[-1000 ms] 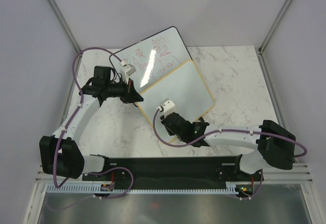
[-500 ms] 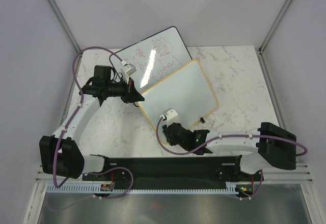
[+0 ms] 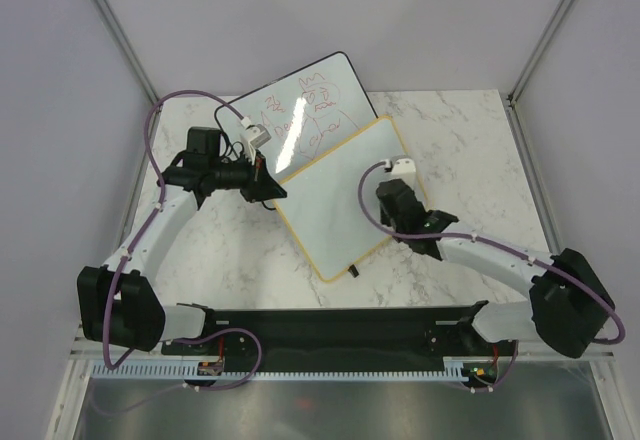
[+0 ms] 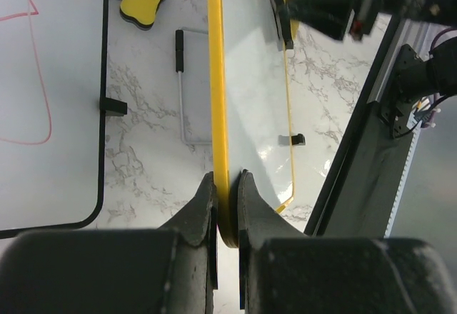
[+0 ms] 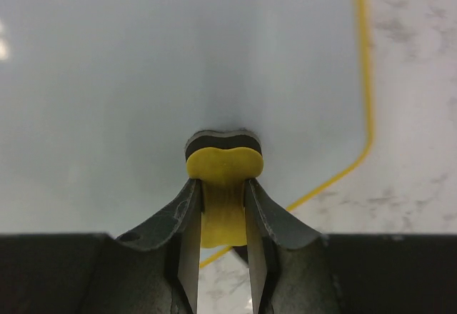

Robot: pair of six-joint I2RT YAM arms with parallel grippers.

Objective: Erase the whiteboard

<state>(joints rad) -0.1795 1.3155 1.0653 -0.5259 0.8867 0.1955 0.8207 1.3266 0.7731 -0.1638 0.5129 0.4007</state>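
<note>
The whiteboard (image 3: 335, 195), yellow-framed with a blank white face, lies tilted on the marble table, its far edge over a larger board. My left gripper (image 3: 275, 188) is shut on the whiteboard's left corner; the left wrist view shows both fingers pinching the yellow frame (image 4: 227, 185). My right gripper (image 3: 390, 200) hangs over the whiteboard's right side, shut on a yellow eraser (image 5: 224, 164) whose black felt presses on the white surface (image 5: 143, 57). The left wrist view shows this eraser (image 4: 285, 7) at the whiteboard's far edge. A black clip (image 3: 355, 272) sits on the near edge.
A larger black-framed board (image 3: 300, 105) with red scribbles lies behind, partly under the whiteboard. On the marble under the raised edge lie a second yellow eraser (image 4: 144, 0) and a wire stand (image 4: 187, 93). Grey walls close in left and right.
My right gripper has swept the eraser from the whiteboard's near lower part across to its right side. The left gripper has kept its hold on the corner.
</note>
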